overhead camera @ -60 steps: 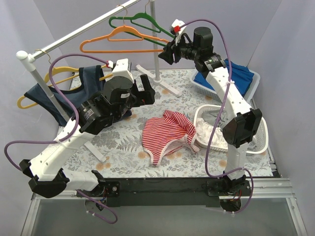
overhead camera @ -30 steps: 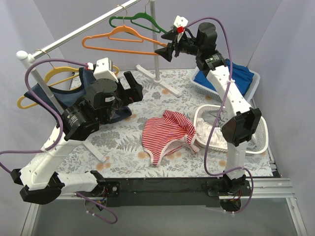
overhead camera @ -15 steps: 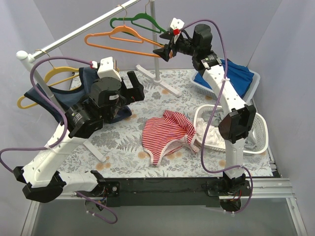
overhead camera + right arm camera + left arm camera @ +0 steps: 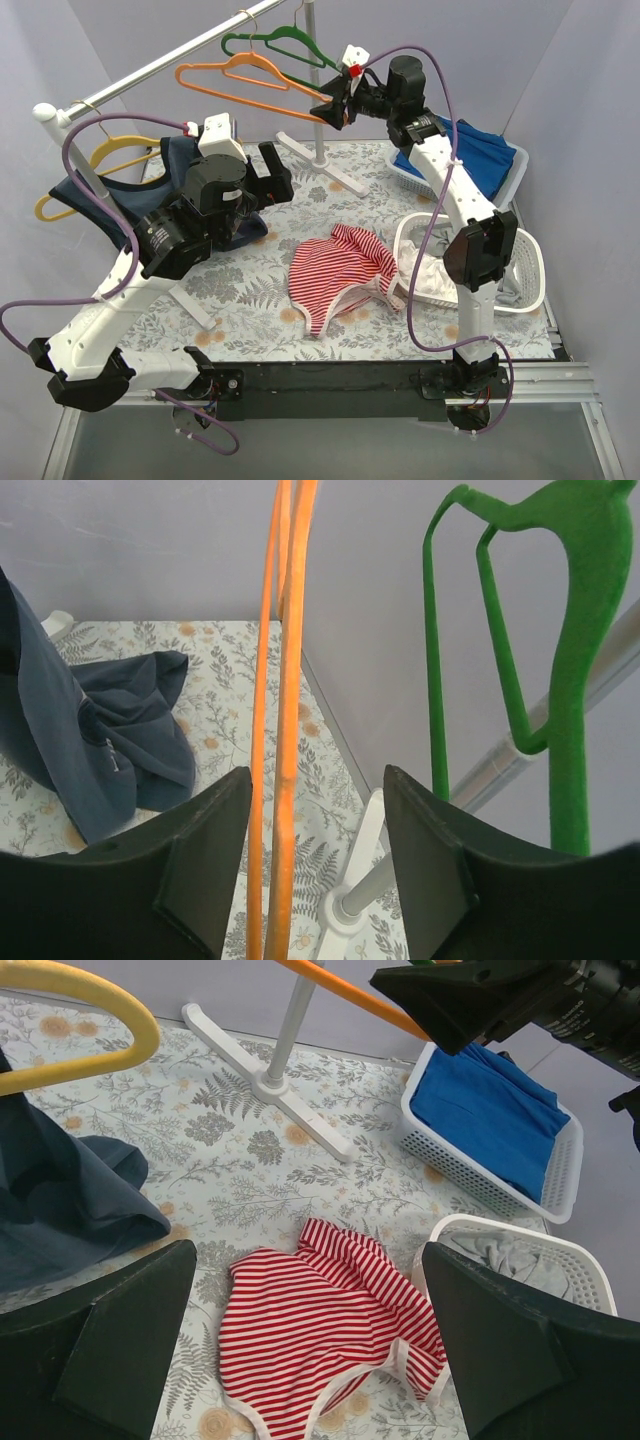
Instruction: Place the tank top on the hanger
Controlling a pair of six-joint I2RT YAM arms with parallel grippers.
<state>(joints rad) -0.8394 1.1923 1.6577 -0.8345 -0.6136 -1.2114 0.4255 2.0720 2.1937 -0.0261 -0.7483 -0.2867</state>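
The red-and-white striped tank top [image 4: 340, 270] lies crumpled on the floral table, and shows in the left wrist view [image 4: 320, 1330] far below my left gripper. My left gripper [image 4: 272, 176] hovers high over the table's left side, open and empty [image 4: 310, 1360]. The orange hanger [image 4: 245, 78] hangs on the rail. My right gripper [image 4: 333, 108] is raised at the hanger's right end. In the right wrist view the hanger's two orange bars [image 4: 285, 730] run between the fingers of that gripper [image 4: 318, 880], close to the left finger, with a gap on the right; it is open.
A green hanger [image 4: 290, 48] hangs just behind the orange one [image 4: 560, 630]. A yellow hanger [image 4: 120, 160] carries a navy top [image 4: 130, 215] at left. The rack's post and foot [image 4: 320, 160] stand mid-back. A basket of blue cloth [image 4: 460, 160] and a white basket [image 4: 520, 265] sit right.
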